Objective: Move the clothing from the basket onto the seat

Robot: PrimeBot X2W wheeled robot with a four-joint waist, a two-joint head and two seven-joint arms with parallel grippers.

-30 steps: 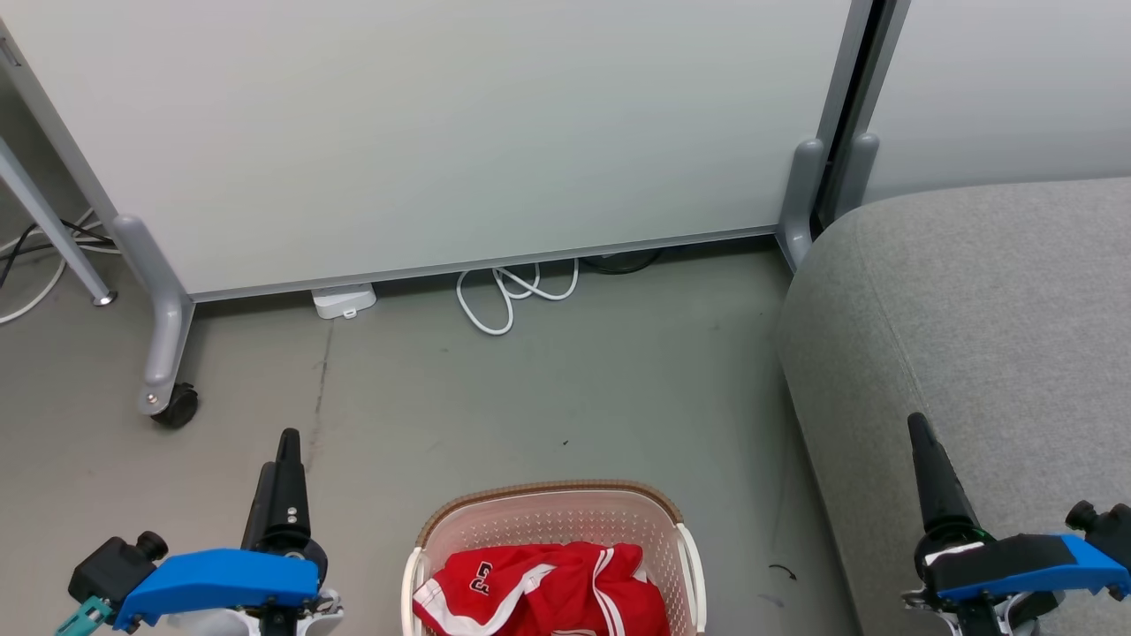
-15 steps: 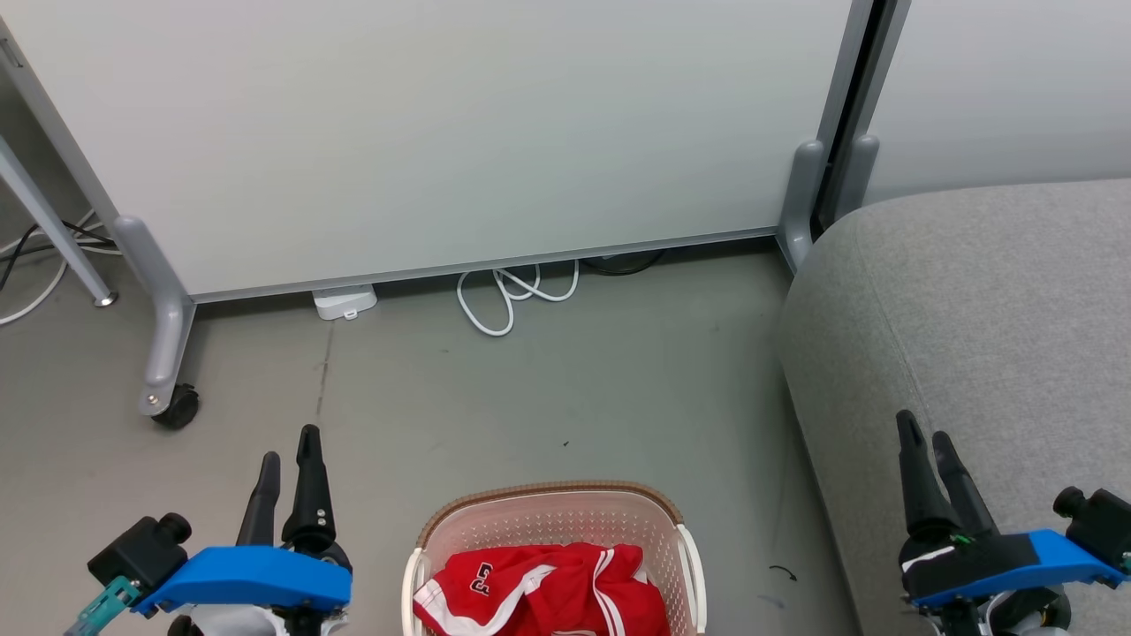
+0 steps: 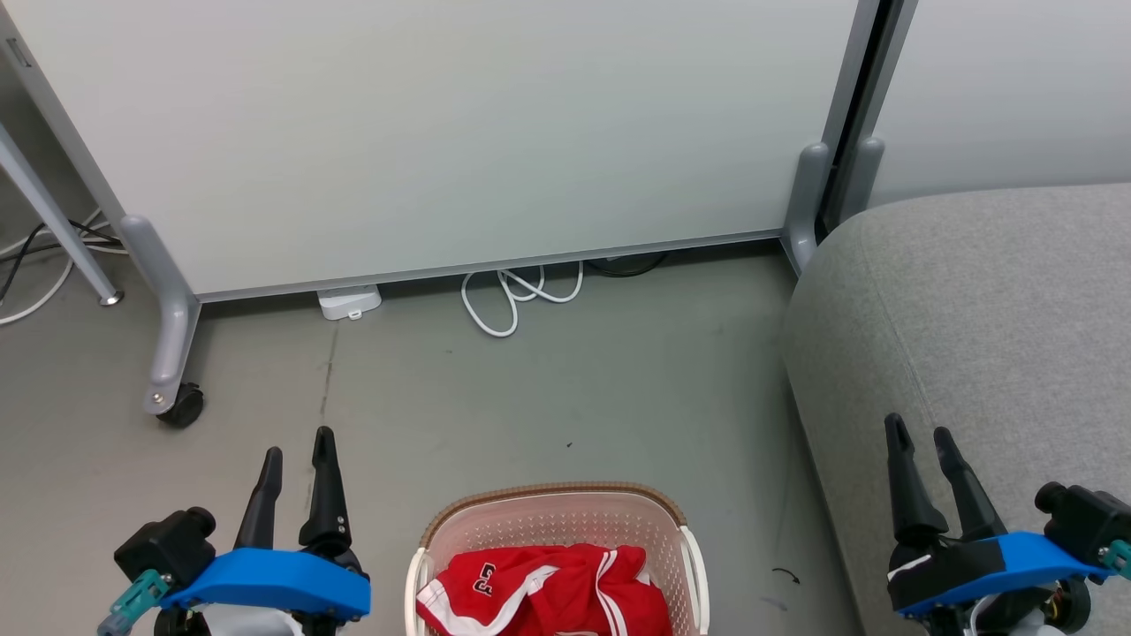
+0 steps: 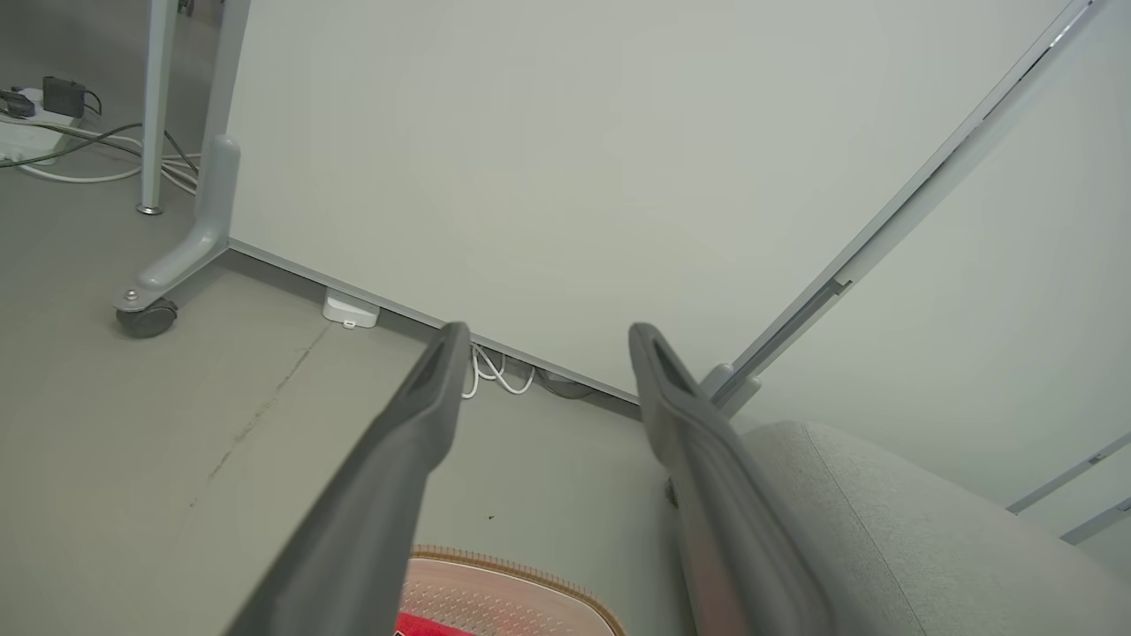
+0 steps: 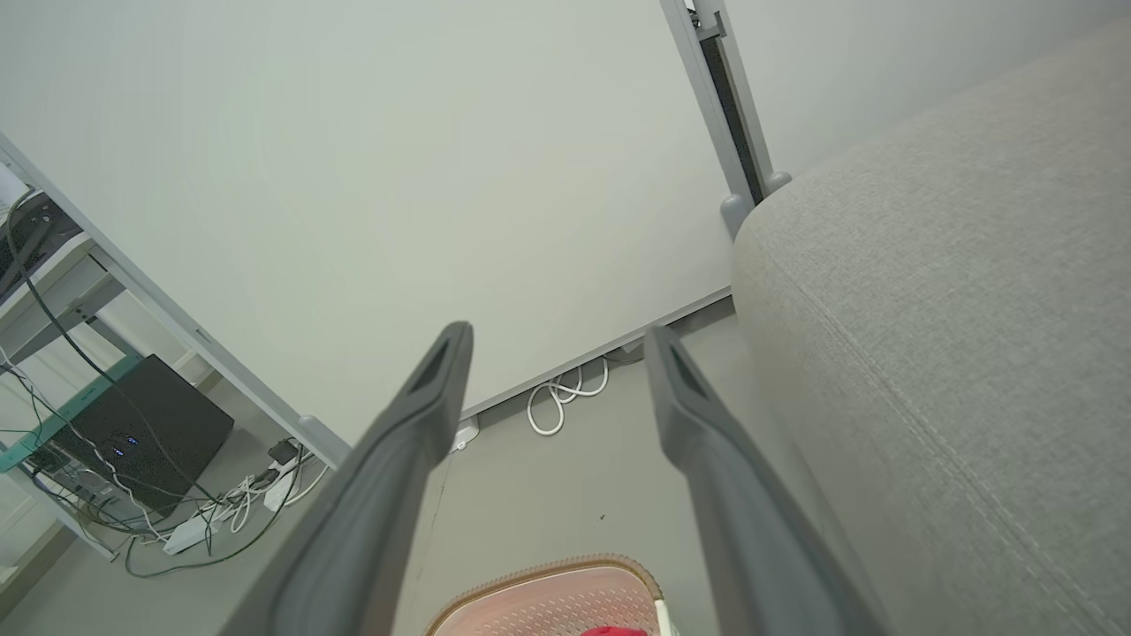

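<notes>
Red clothing (image 3: 548, 594) with white stripes and a letter mark lies bunched in the cream basket (image 3: 495, 517), which stands on the floor at the bottom middle of the head view. The grey seat (image 3: 998, 309) rises to the basket's right. My left gripper (image 3: 299, 443) hovers open left of the basket, with nothing between its fingers. My right gripper (image 3: 921, 430) is open over the seat's front edge, also empty. The basket's brown rim (image 4: 521, 574) and a sliver of red clothing (image 4: 420, 625) show low between the left fingers. The basket rim (image 5: 539, 574) also shows in the right wrist view.
A pale partition panel (image 3: 442, 132) on castor feet (image 3: 181, 408) stands behind the basket. A white coiled cable (image 3: 512, 300) and a small white box (image 3: 349, 302) lie at its base. Bare grey floor (image 3: 530, 389) lies between panel and basket. Cables and a dark box (image 5: 132, 433) sit far left.
Both grippers have turned about their wrists, so two spread fingers now show on each where one showed before. The left has crept right, the right slightly left. The basket and clothing have not moved.
</notes>
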